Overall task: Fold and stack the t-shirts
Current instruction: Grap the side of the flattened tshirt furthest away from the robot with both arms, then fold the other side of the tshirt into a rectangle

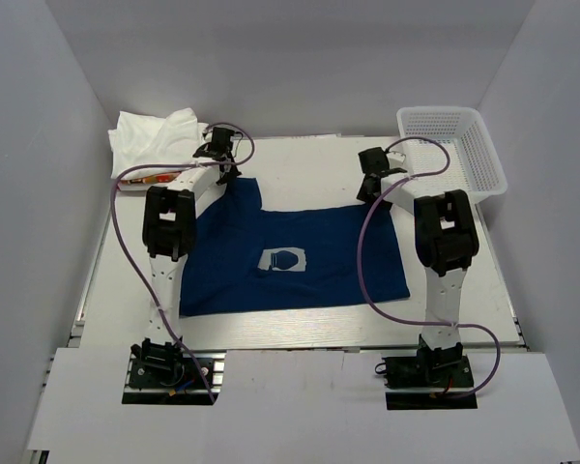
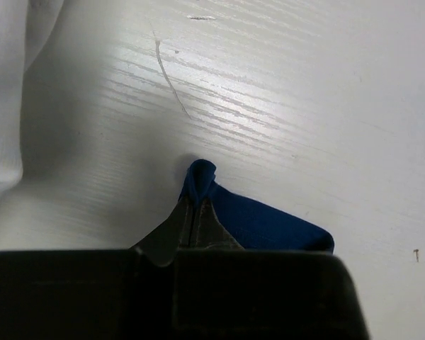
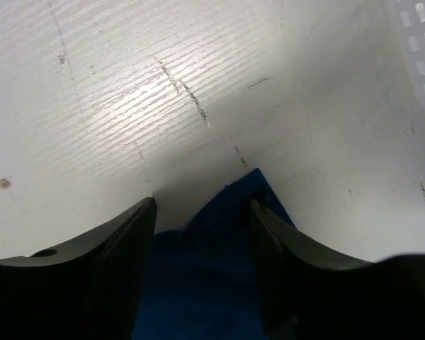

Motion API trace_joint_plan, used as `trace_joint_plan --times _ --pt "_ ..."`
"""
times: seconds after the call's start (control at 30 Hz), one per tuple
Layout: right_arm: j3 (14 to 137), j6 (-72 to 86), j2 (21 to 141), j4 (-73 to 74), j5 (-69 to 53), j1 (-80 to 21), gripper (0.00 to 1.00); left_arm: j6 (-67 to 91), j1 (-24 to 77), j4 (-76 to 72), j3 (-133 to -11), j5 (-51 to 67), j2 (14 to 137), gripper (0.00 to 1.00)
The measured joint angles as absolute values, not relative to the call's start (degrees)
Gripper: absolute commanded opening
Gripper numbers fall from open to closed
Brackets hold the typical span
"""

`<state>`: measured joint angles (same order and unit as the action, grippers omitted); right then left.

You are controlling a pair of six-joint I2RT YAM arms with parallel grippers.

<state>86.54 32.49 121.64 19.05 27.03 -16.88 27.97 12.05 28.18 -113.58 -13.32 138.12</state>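
Pinching navy tee point(image 1: 333, 242), left claw point(image 2: 195, 207); right claw point(image 3: 202, 203) spread.

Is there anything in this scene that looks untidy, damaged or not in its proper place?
The white shirts lie folded in a loose stack at the far left corner of the table. The blue shirt lies flat but slightly crooked, one corner bunched in the shut left gripper. The table top is scratched.
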Motion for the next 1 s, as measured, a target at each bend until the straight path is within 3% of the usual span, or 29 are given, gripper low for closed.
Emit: trace_joint_plan --times 0.07,0.13,0.17,0.2,0.53,0.8,1.0 --pt "86.2 33.0 121.5 19.2 27.6 -16.9 0.51 27.4 12.2 26.8 -111.7 -13.1 137.2 0.0" --pt "85.4 33.3 121.0 19.1 28.1 -16.9 0.35 26.7 12.3 25.1 -109.1 -12.7 135.7 0.0" --pt "84.7 33.4 120.6 19.0 28.3 -16.9 0.12 26.4 12.4 24.6 -107.5 -12.3 134.8 0.0" --pt "83.9 33.1 120.0 19.0 28.4 -16.9 0.0 26.2 12.5 24.0 -105.6 -11.7 133.6 0.0" --pt "78.2 32.0 115.0 17.0 28.3 -18.0 0.0 23.9 13.0 17.9 -91.0 -7.4 121.0 0.0" --pt "64.4 29.8 98.7 10.9 28.3 -19.7 0.0 23.0 13.2 12.8 -73.0 -3.8 103.3 0.0" --pt "59.8 29.1 94.1 8.6 27.9 -19.9 0.0 25.7 13.3 11.5 -59.6 0.7 90.0 0.0"
